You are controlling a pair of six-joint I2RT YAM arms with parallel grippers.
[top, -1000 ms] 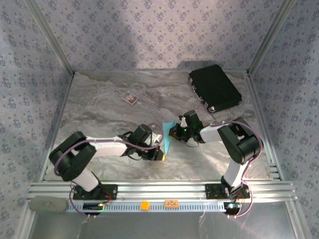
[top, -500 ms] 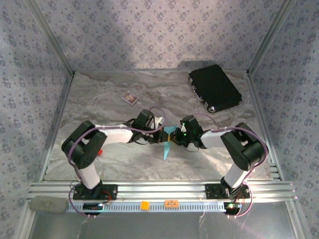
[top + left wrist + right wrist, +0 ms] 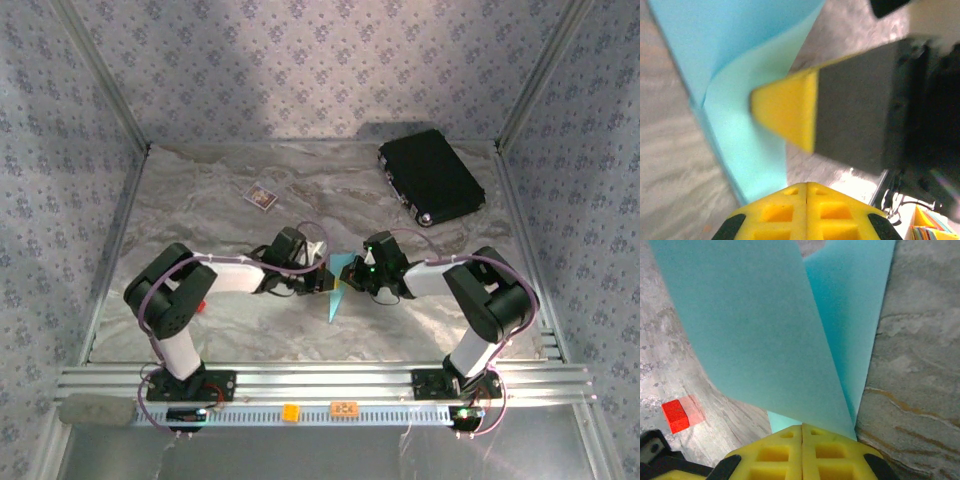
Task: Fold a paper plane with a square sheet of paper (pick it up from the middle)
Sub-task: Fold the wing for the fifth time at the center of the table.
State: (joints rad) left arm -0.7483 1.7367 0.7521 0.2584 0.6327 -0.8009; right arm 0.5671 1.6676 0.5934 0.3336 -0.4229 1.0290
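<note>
Left gripper (image 3: 806, 207): yellow pads pressed together, no gap. Folded light-blue paper (image 3: 740, 75) runs from upper left down to them. Right gripper's yellow fingertip (image 3: 785, 115) overlaps the paper. Grey marbled table (image 3: 670, 165) beneath.

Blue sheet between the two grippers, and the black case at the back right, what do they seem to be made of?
Blue sheet: thin paper by the look, matte plain light blue; it curves softly and keeps a sharp fold.
Black case: perhaps hard plastic or leatherette, faintly glossy, with a bright metal-looking fitting on its near edge; too small to be sure.
</note>
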